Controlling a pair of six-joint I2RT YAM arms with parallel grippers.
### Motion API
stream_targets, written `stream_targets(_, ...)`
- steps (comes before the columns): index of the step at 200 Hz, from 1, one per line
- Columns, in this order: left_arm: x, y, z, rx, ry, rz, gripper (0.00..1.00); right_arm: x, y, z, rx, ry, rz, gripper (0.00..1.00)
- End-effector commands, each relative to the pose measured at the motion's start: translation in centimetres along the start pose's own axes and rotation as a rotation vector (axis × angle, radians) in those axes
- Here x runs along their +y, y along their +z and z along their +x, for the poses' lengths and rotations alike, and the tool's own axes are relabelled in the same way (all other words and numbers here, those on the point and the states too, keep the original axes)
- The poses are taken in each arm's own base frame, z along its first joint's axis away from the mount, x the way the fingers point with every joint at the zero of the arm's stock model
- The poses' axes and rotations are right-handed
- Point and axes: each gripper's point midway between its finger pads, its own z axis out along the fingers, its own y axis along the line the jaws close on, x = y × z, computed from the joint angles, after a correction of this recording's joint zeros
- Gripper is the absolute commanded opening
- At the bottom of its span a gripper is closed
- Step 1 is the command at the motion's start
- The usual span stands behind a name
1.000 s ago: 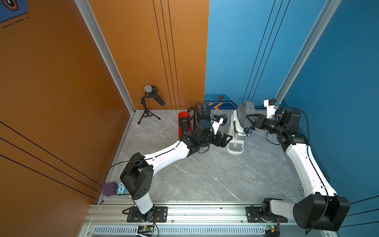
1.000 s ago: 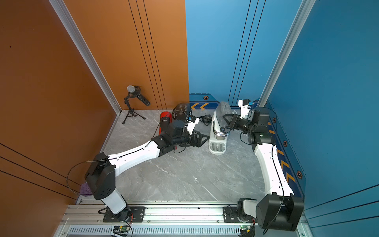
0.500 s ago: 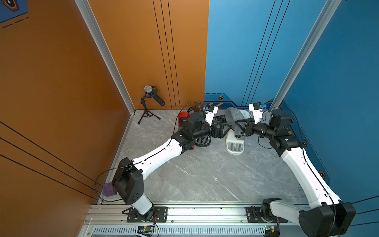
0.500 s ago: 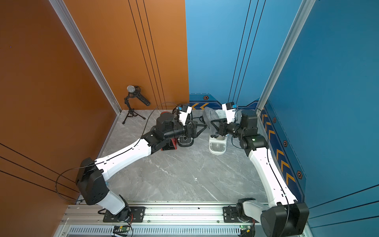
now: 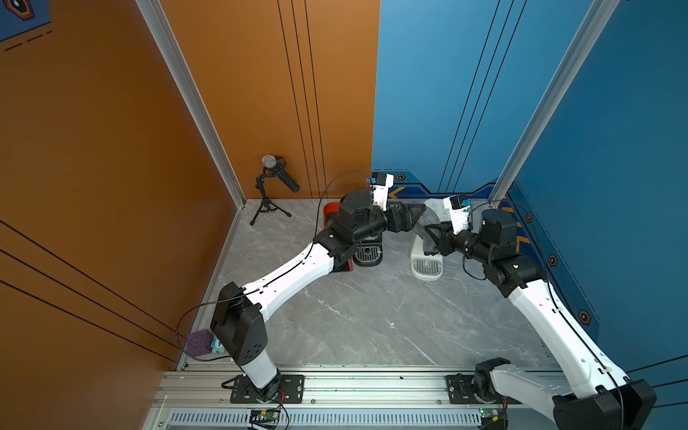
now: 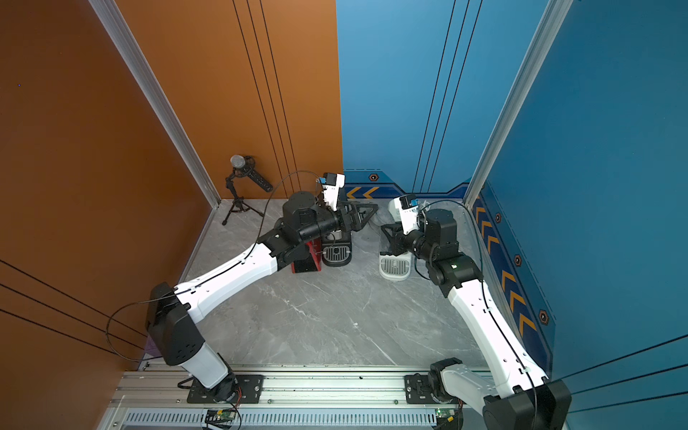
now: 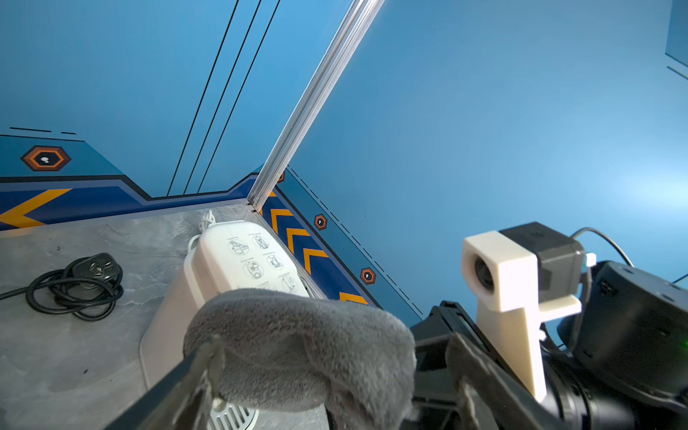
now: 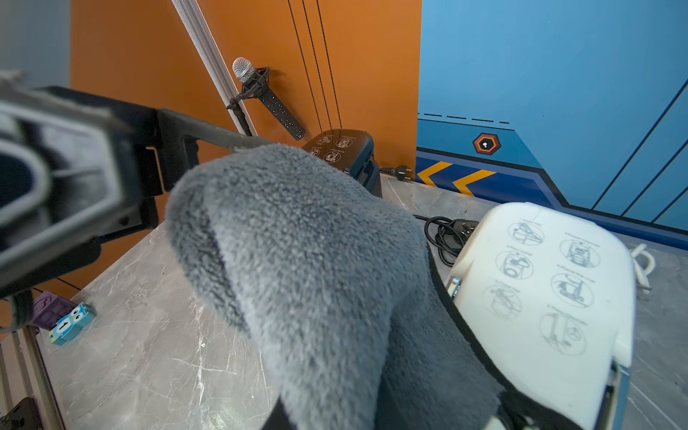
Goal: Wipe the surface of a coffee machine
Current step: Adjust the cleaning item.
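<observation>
Spanning the bench (image 5: 372, 316) from its near-left base, left arm (image 5: 290, 275): stretched high toward the far middle, wrist level. Left hand (image 5: 417, 217): spread wide, fingers (image 7: 178, 383) flanking the free end of the grey cloth (image 7: 298, 335), one finger touching the pile, nothing gripped.
Right arm (image 5: 551, 316): rising from the near-right base, elbow bent beside the blue wall (image 5: 614, 149). Right hand (image 5: 432, 238): closed on the grey cloth.
White coffee machine (image 5: 426, 262): far right of the bench, upright, cloth draped over its front above the drip tray (image 7: 227, 415).
Black coffee machine (image 5: 366, 253): far middle, under the left wrist; red unit (image 6: 309, 260) just beside it, to the left.
Coiled black cable (image 7: 78, 286): far, between the two machines.
Microphone (image 5: 268, 162): on a tripod, far-left corner.
Bench surface: grey marble pattern.
Orange wall (image 5: 260, 93): left and far left; blue wall: far right and right.
</observation>
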Motion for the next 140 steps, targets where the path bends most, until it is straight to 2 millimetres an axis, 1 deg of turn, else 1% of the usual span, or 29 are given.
stream_targets(1,-0.8,1.2,0.6,0.017,-0.029,0.035,0.95,0.3,-0.5,-1.0,-0.054,-0.046,0.016,0.19)
stream_targets(49,0.1,2.6,2.0,0.046,-0.055,0.025,0.95,1.3,-1.3,-2.3,-0.126,-0.065,0.000,0.19)
stream_targets(73,0.2,3.4,3.4,0.084,-0.082,0.038,0.95,1.3,-1.6,-2.9,-0.169,-0.050,0.006,0.19)
stream_targets(85,-0.1,3.7,4.1,0.103,-0.082,0.052,0.95,1.4,-1.7,-3.1,-0.183,-0.046,-0.002,0.19)
stream_targets(108,-0.9,4.1,5.1,0.138,-0.080,0.089,0.94,1.3,-1.5,-3.0,-0.186,-0.043,0.001,0.19)
stream_targets(140,-1.2,4.3,5.6,0.159,-0.097,0.109,0.88,0.6,-1.5,-2.7,-0.199,-0.033,0.043,0.19)
